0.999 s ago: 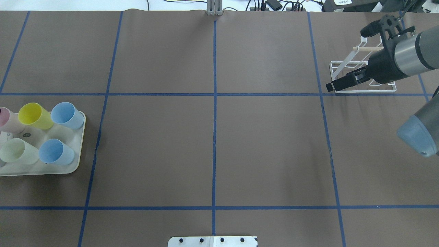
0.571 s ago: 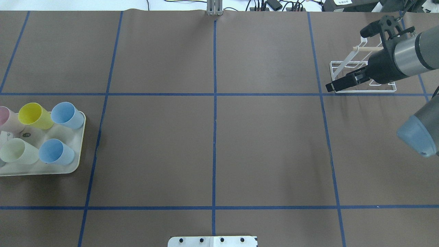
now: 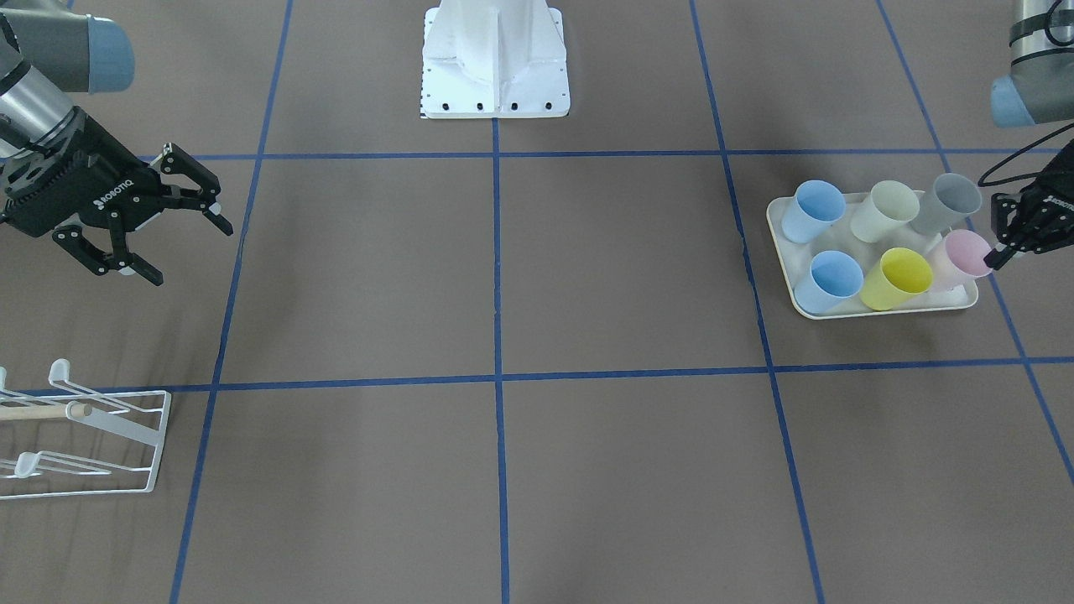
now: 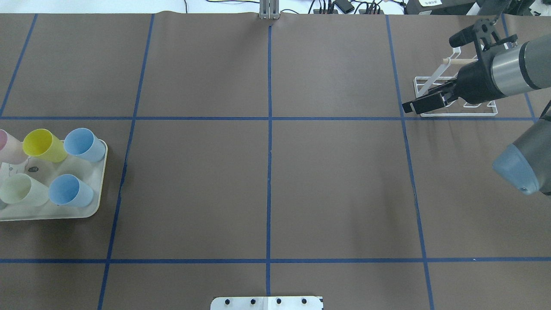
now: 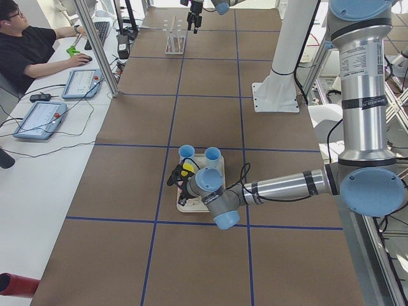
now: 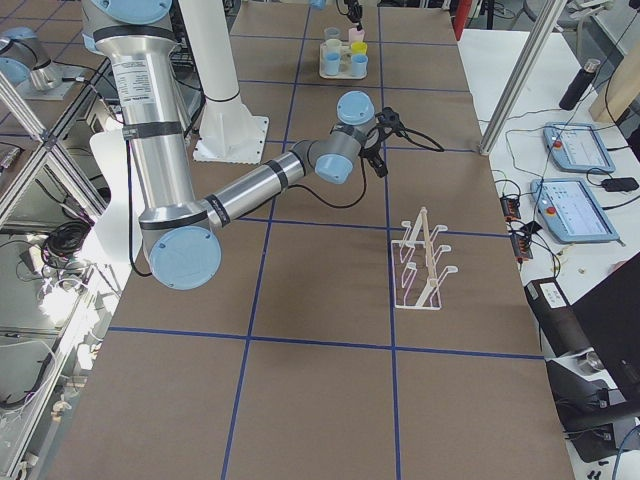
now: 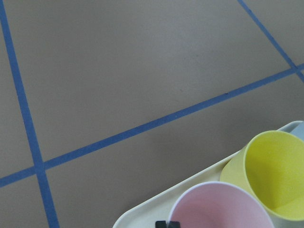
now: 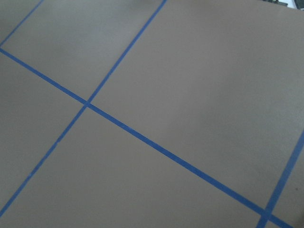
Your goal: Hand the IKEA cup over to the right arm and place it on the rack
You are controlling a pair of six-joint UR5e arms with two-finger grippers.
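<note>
Several pastel IKEA cups stand on a cream tray (image 3: 839,312) on my left side. At the pink cup (image 3: 963,252) my left gripper (image 3: 997,257) is shut on the rim. The left wrist view shows that pink cup (image 7: 213,209) with a fingertip (image 7: 167,223) at its near rim, beside the yellow cup (image 7: 275,175). In the overhead view a good part of the pink cup (image 4: 8,146) shows at the left edge. My right gripper (image 3: 190,252) hangs open and empty above the table, just short of the white wire rack (image 3: 84,436), which holds nothing.
The tray also holds two blue cups (image 3: 818,210), a cream cup (image 3: 891,210) and a grey cup (image 3: 952,201). The robot's white base (image 3: 495,67) stands at mid-table. A person sits at a desk with tablets (image 5: 38,118) beyond the table's far side.
The pink cup has shifted a little toward the overhead view's left edge. My right gripper has drifted slightly to the left over the rack, still open.
</note>
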